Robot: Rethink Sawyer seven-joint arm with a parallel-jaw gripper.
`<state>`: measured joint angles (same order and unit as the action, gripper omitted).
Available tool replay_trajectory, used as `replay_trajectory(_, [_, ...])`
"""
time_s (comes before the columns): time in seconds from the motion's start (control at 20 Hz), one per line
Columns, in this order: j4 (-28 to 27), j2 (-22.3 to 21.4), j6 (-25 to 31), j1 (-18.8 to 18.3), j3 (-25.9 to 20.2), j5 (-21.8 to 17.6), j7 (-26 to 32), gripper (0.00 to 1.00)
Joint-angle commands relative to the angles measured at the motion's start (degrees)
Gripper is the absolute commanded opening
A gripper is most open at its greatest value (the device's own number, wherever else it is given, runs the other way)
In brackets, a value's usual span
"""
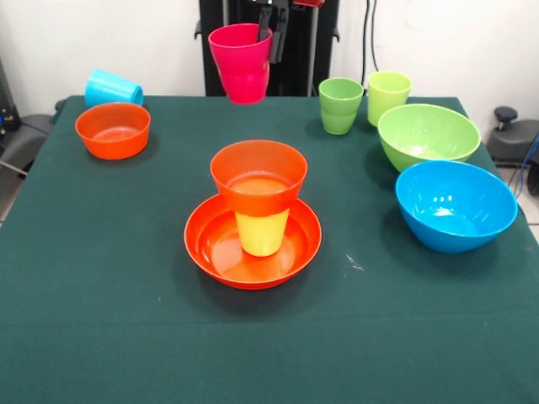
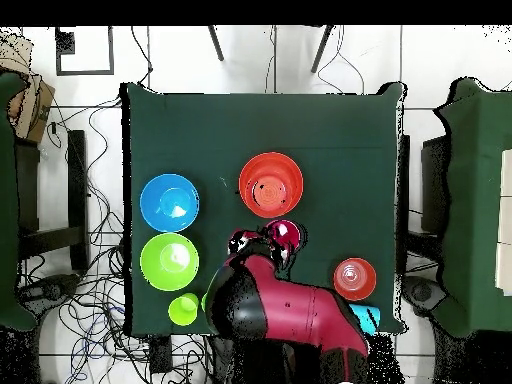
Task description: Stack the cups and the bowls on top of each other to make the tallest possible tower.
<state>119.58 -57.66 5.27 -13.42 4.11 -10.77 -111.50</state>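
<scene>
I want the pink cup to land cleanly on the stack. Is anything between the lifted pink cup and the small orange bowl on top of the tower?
Nothing visible. The gripper holds the pink cup in the air behind the tower; only bare green table lies between. The small orange bowl on top is open and empty.

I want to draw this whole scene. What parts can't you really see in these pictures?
- The claw: in the front view the picture's top edge cuts it off, and the pink cup hides one of its tips.
- Sky blue cup: overhead, the red arm covers a small part of it.
- Darker green cup: overhead, the arm hides nearly all of it.
- Yellow cup: overhead, the small orange bowl on top hides it completely.
</scene>
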Motion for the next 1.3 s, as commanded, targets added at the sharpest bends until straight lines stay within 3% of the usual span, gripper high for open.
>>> replay_trajectory(0.05, [0.15, 5.97, -6.18, 1.91, 0.75, -0.99, -8.6, 0.0])
replay_trajectory(0.4, [-1.07, 10.08, -10.45, 2.75, 1.26, 0.3, -9.0, 0.0])
replay_trajectory(1.3, [-3.63, 10.8, -8.25, 3.46, 0.5, 2.37, -8.37, 0.0])
